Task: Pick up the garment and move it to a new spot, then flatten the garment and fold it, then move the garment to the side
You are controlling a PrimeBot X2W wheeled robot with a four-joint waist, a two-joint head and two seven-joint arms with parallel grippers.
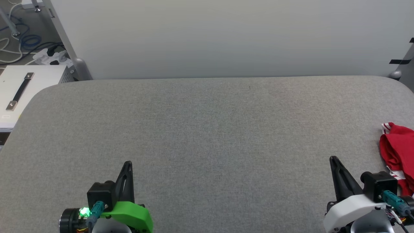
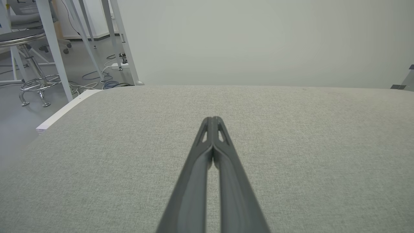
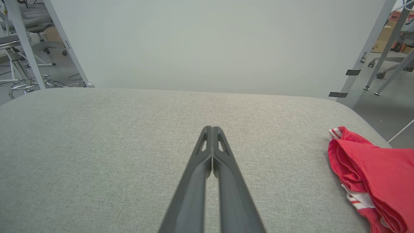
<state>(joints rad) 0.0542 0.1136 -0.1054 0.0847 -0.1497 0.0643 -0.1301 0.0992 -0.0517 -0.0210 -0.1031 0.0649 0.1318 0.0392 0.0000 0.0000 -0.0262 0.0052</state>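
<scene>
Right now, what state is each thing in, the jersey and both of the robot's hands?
red jersey: folded in a stack, lying at the right edge of the grey table, held by nothing.
left hand: shut, empty, fingers pressed together over the table.
right hand: shut, empty, the jersey off to its right, not touching it.
</scene>
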